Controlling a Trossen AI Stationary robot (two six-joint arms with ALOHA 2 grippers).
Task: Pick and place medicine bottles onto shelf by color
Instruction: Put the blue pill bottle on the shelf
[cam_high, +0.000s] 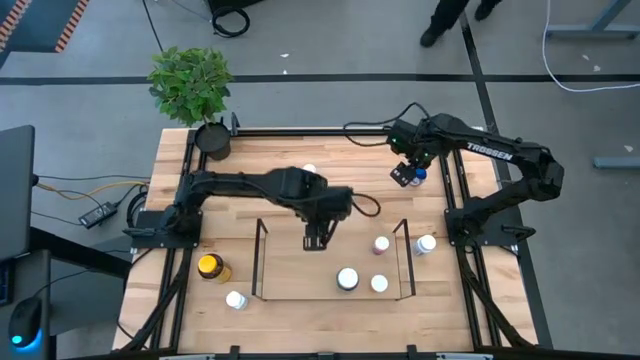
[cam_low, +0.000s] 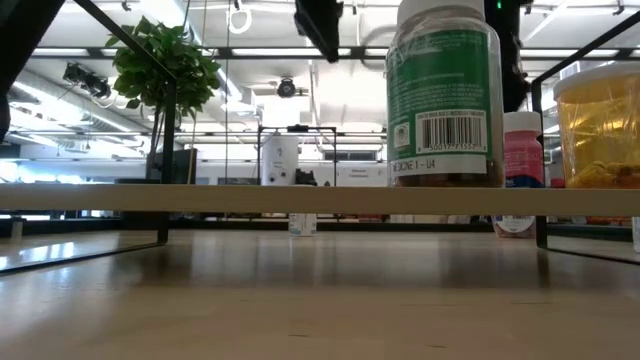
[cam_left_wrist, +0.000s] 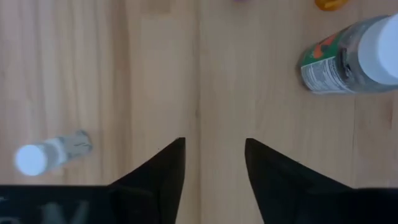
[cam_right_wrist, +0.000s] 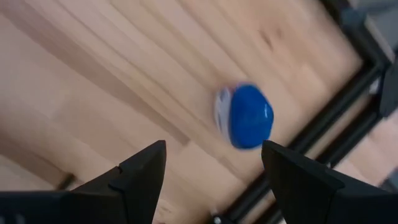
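Blue-capped bottle (cam_right_wrist: 244, 116) is seen just ahead of the right gripper (cam_right_wrist: 211, 168), whose fingers are spread with nothing held, near the table's (cam_high: 270, 150) far right frame. Left gripper (cam_high: 316, 237) is held spread and empty above the shelf (cam_high: 258, 262); a white-capped bottle (cam_high: 347, 279) stands just beyond it.

The wooden table (cam_high: 280, 160) carries the wire shelf (cam_high: 330, 262), scattered medicine bottles (cam_high: 347, 279) and a potted plant (cam_high: 192, 85).
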